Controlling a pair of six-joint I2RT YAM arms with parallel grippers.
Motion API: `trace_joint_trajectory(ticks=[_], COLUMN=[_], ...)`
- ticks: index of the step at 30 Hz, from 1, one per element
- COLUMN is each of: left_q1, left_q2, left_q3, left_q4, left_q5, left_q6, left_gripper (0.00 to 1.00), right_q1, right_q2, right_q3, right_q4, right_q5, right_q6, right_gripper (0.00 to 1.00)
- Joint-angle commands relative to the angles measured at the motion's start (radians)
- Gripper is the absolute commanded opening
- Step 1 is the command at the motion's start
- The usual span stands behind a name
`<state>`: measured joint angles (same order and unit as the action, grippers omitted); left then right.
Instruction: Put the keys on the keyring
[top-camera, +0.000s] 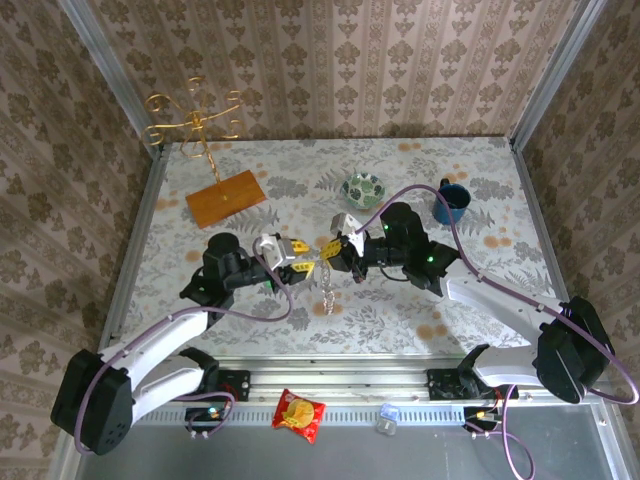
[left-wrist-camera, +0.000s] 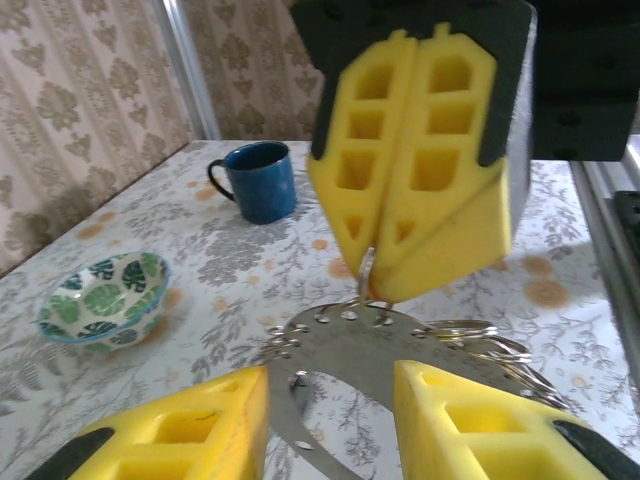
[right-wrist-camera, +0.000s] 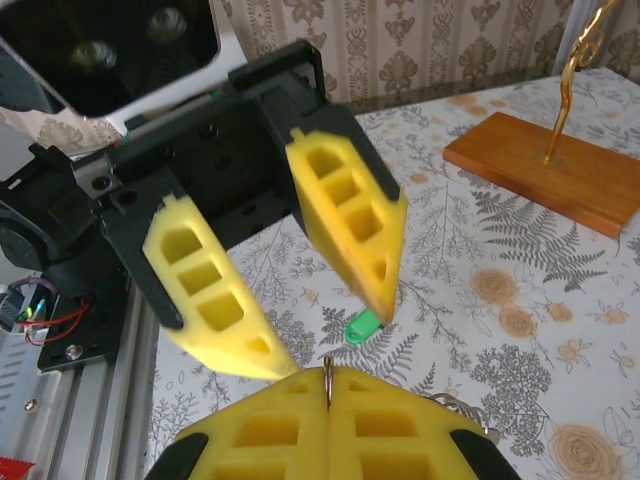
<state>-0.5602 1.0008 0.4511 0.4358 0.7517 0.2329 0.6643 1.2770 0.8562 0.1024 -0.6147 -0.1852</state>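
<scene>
My right gripper (top-camera: 337, 250) (right-wrist-camera: 327, 388) is shut on a thin metal ring of the keyring (right-wrist-camera: 327, 370). The rest of the keyring (left-wrist-camera: 340, 350) (top-camera: 327, 290) hangs under it as a floppy grey band with wire loops. In the left wrist view the right gripper's fingertips (left-wrist-camera: 385, 275) pinch that ring from above. My left gripper (top-camera: 300, 258) (left-wrist-camera: 330, 420) is open and faces the right one, its fingers still short of the hanging band. The green-headed key (right-wrist-camera: 363, 326) lies on the table just beyond a left fingertip (right-wrist-camera: 385, 300). The black-headed key is out of view.
A patterned bowl (top-camera: 365, 187) (left-wrist-camera: 100, 300) and a blue mug (top-camera: 451, 200) (left-wrist-camera: 255, 180) stand behind the grippers. The gold wire stand on its wooden base (top-camera: 225, 198) (right-wrist-camera: 560, 175) is at the back left. A snack packet (top-camera: 299, 414) lies on the near rail.
</scene>
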Motion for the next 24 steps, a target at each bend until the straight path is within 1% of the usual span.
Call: trace_joint_trajectory(ticks=[1, 8, 13, 18, 22, 24], left_q1=[-0.012, -0.024, -0.029, -0.032, -0.033, -0.033], left_q2=[0.01, 0.028, 0.039, 0.041, 0.042, 0.042], left_q3=[-0.015, -0.012, -0.01, -0.012, -0.014, -0.015], left_q4=[0.034, 0.044, 0.056, 0.066, 0.073, 0.082], left_q5=[0.076, 0.083, 0.087, 0.097, 0.1, 0.101], left_q6=[0.022, 0.023, 0.014, 0.007, 0.0, -0.004], left_gripper=[0.37, 0.34, 0.29, 0.21, 0.18, 0.13], right_q1=[0.001, 0.008, 0.022, 0.031, 0.039, 0.044], right_q2=[0.004, 0.02, 0.031, 0.038, 0.047, 0.053], right_q3=[-0.002, 0.009, 0.018, 0.021, 0.029, 0.033], right_q4=[0.038, 0.031, 0.022, 0.014, -0.016, -0.031], right_q5=[-0.047, -0.078, -0.086, -0.082, -0.072, -0.071], right_q6=[-0.023, -0.03, -0.035, -0.042, -0.068, -0.08], right_gripper=[0.0, 0.0, 0.0, 0.0, 0.0, 0.0])
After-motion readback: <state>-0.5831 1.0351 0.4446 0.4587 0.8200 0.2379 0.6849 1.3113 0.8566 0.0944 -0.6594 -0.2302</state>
